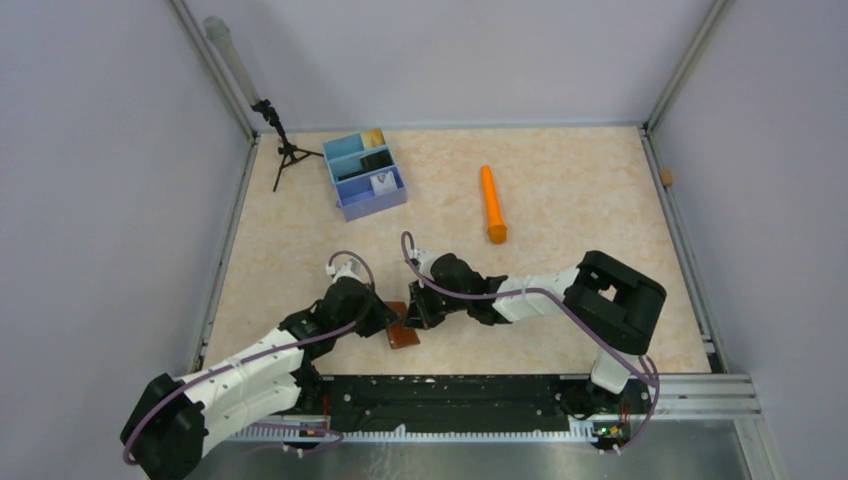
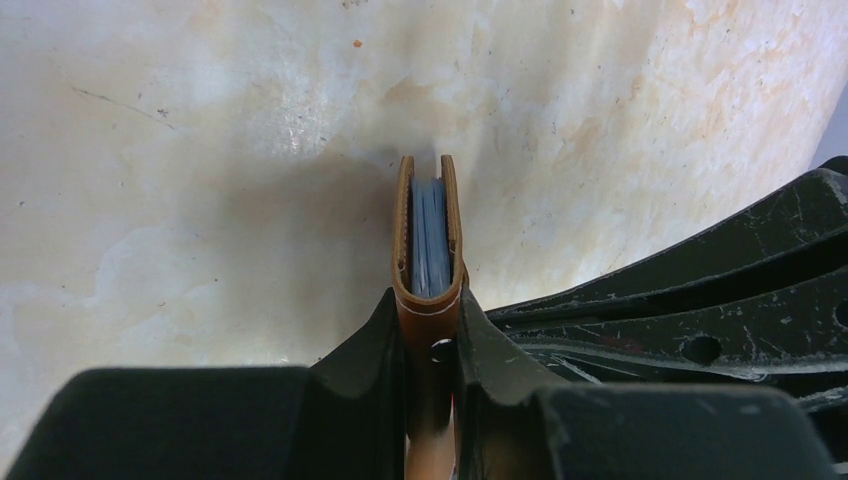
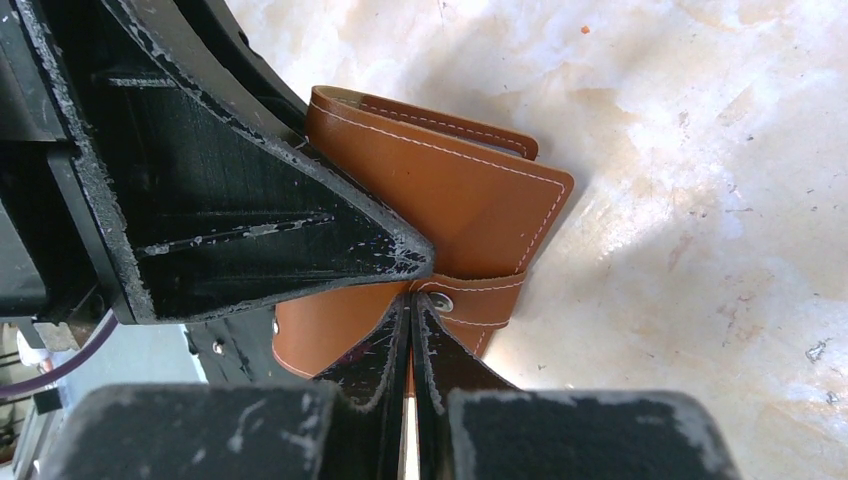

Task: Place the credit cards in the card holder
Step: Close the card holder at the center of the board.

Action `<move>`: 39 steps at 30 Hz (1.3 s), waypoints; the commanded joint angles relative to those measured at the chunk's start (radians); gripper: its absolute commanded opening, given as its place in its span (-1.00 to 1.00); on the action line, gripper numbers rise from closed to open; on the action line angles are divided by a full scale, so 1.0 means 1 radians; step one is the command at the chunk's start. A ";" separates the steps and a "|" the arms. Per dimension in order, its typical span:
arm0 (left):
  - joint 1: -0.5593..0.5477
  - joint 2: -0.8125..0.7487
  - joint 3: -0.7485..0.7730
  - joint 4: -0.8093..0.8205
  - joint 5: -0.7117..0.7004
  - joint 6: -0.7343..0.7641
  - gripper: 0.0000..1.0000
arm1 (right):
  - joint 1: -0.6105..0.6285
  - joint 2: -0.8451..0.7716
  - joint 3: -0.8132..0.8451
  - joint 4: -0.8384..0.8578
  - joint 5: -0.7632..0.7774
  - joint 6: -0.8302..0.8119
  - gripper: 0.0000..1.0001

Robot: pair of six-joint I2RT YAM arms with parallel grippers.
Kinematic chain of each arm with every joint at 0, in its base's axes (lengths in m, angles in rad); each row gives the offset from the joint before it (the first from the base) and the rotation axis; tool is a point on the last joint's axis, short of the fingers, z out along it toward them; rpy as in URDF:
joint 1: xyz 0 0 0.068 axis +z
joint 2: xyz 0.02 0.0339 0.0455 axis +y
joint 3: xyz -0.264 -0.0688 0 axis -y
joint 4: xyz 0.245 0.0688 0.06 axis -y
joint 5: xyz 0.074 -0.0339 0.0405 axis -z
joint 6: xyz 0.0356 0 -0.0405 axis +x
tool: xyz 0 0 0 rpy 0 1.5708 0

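While the card holder is clamped on edge between the fingers of the left gripper, it is seen well apart from the blue tray, on the tray's near side, toward the arm bases. The left jaws are set narrow and pressed against both outer faces of the brown leather. Grey-blue cards are seen edge-on, tucked between the holder's two slightly parted leaves. The right gripper is placed against the same holder, also far from the tray on its near side. Its jaws are closed fully together, and the tips are laid at the end of the snap tab; whether the tab is pinched cannot be told. Inside the tray, a tan-gold card is stood in the farthest compartment, a black card in the middle one and a white card in the nearest. An orange cylinder is laid to the right of the tray, apart from it, and a small black tripod is stood just to its left.
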 commanded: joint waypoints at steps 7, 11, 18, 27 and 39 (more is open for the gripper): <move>-0.002 -0.061 -0.028 0.099 0.030 0.015 -1.00 | -0.043 0.083 -0.062 0.069 -0.008 0.004 -1.00; 0.003 -0.075 -0.058 0.133 0.052 0.022 -1.00 | -0.057 0.120 -0.072 0.096 -0.022 0.011 -1.00; 0.017 -0.090 -0.107 0.170 0.113 0.038 -1.00 | -0.093 0.168 -0.091 0.141 -0.041 0.019 -1.00; 0.027 -0.082 -0.160 0.249 0.206 0.084 -1.00 | -0.132 0.234 -0.076 0.121 -0.032 0.046 -1.00; 0.038 -0.086 -0.206 0.289 0.287 0.152 -1.00 | -0.189 0.333 -0.063 0.096 -0.022 0.078 -1.00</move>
